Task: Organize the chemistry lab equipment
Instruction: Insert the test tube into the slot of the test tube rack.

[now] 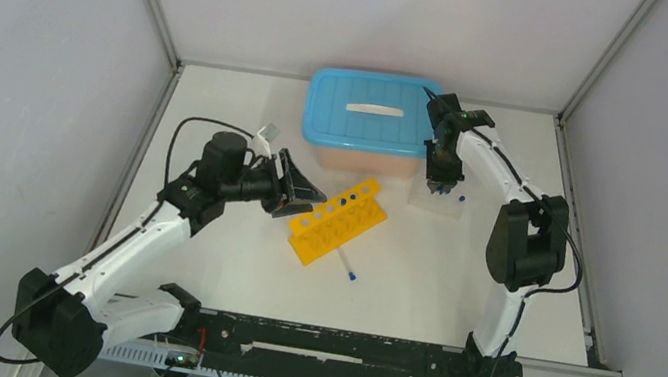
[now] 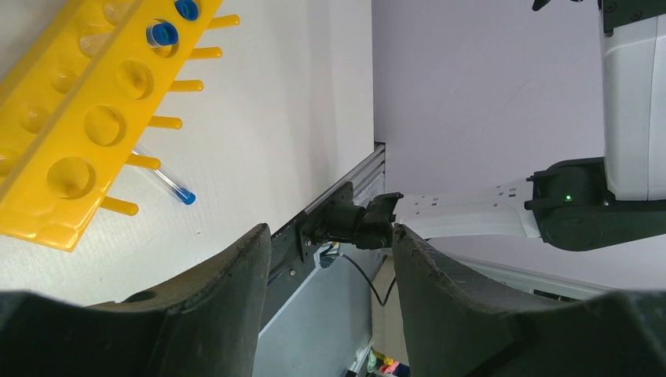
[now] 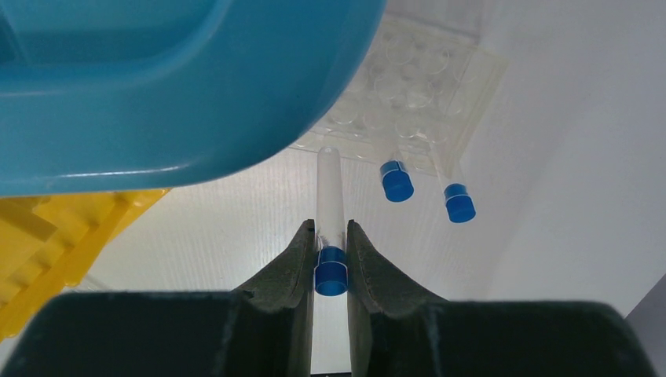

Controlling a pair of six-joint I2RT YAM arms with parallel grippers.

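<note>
Two arms out: my left gripper (image 2: 330,236), level, gapes empty beside one yellow rack (image 1: 337,219); my right gripper (image 3: 331,233) points down, pinching one blue-capped tube (image 3: 329,181), two more tubes (image 3: 397,181) by one clear tray (image 3: 424,86).

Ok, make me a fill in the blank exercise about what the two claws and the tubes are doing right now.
1. The right claw is shut on a clear plastic tube with a ___ cap.
2. The left claw stands ___, holding nothing.
3. A loose clear tube lies on the white table beside the ___ plastic rack with round holes.
Missing words: blue; open; yellow.
</note>
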